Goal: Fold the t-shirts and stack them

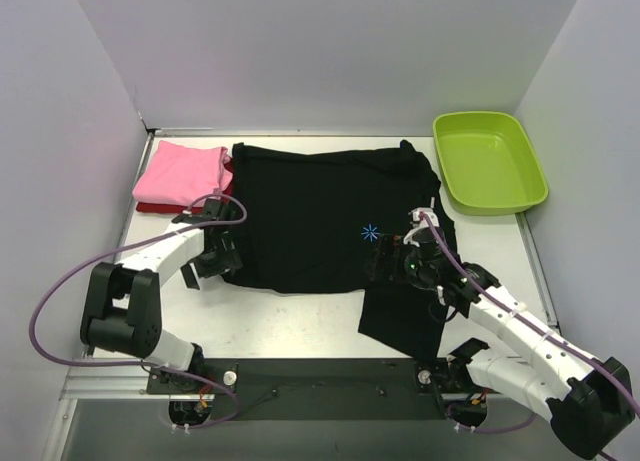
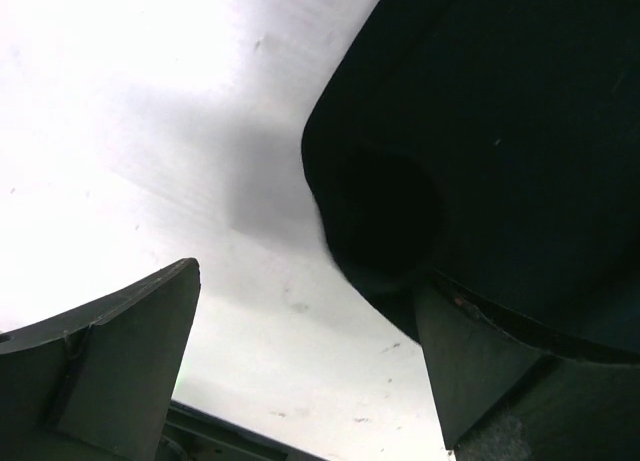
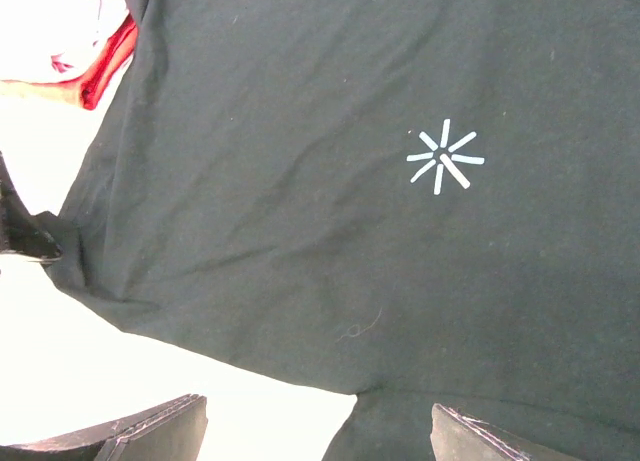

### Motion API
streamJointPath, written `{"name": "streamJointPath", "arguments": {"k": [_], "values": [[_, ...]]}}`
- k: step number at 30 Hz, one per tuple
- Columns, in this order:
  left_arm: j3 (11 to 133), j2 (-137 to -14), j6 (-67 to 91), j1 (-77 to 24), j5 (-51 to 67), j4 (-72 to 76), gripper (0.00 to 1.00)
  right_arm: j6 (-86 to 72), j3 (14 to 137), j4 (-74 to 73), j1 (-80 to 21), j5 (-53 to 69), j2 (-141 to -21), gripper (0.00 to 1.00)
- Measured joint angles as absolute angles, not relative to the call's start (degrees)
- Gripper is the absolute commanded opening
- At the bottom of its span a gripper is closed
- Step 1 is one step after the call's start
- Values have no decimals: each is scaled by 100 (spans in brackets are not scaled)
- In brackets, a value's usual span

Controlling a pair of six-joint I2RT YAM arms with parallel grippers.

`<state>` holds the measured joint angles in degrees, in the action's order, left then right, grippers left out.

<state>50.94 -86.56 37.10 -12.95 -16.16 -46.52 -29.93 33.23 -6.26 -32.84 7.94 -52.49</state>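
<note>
On the table (image 1: 300,321) both jaws gape over black shirt (image 1: 310,211), pink shirt (image 1: 180,171) seemingly hiding red shirt (image 1: 152,208).

We list one white table (image 1: 300,321). Lying directly on it we count:
- a black t-shirt (image 1: 310,211), spread open across the middle, its blue starburst mark (image 1: 370,233) facing up and one sleeve trailing toward the near edge on the right;
- a dark red shirt (image 1: 150,208), folded, at the far left, with a folded pink shirt (image 1: 180,173) stacked on it, just beside the black one;
- a lime-green tub (image 1: 490,166) in the far right corner.
</note>
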Motion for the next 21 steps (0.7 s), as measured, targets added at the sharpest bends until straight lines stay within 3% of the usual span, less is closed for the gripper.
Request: {"name": "streamJointPath", "arguments": {"k": [16, 21], "values": [[4884, -6549, 4427, -1306, -1428, -5468, 97, -3153, 3127, -838, -3385, 554, -4515, 95], [5212, -7137, 4379, -1393, -1260, -5096, 98, -3240, 3594, -1186, -3286, -115, -5258, 97]]}}
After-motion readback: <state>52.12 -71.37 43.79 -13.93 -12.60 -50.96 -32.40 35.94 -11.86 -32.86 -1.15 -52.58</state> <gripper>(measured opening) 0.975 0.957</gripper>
